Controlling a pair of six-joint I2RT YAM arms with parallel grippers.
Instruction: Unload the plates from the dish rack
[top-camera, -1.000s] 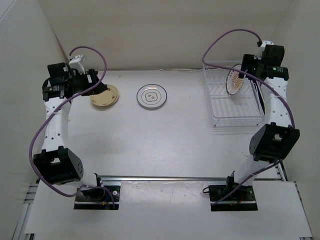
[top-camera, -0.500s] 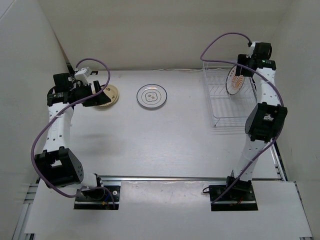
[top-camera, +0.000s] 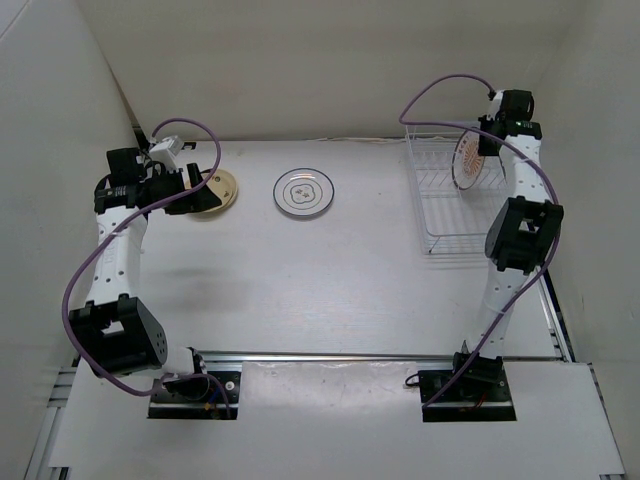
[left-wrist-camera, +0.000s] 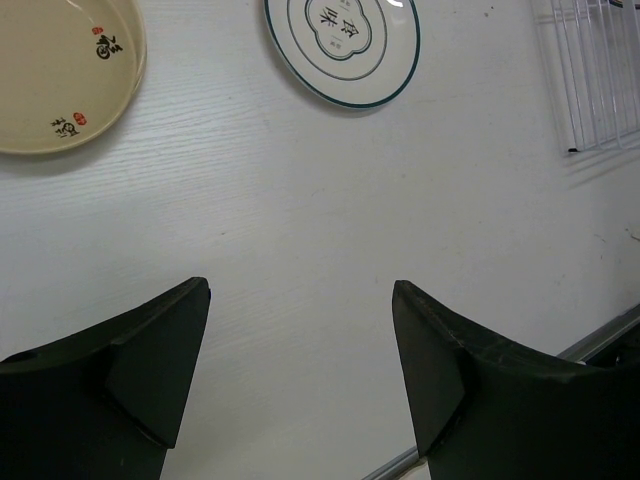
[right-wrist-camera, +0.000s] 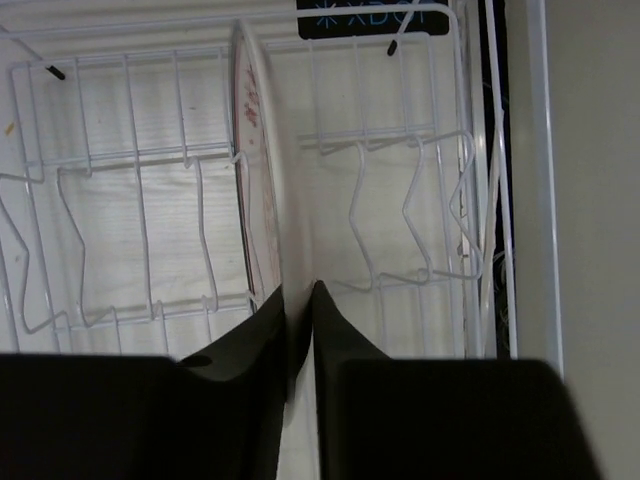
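From above, three round plates: the orange-sunburst plate (top-camera: 467, 160) stands alone in the white wire dish rack (top-camera: 470, 235) at 2 o'clock. The cream-yellow plate (top-camera: 210, 191) and white dark-rimmed plate (top-camera: 304, 192) lie flat at 11 and 12.
Left wrist: the left gripper (left-wrist-camera: 300, 300) gapes wide, empty.
Right wrist: the right gripper (right-wrist-camera: 298, 295) pinches the sunburst plate's rim.

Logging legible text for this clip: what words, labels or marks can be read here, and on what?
"XBO…", pale letters on a dark label behind the white wire dish rack; cropped, uncertain.
Two green characters at the centre of the white dark-rimmed round plate: strokes clear, reading uncertain.
Black and red marks on the cream-yellow round plate: too small to read.
Orange sunburst-patterned plate: no text seen.
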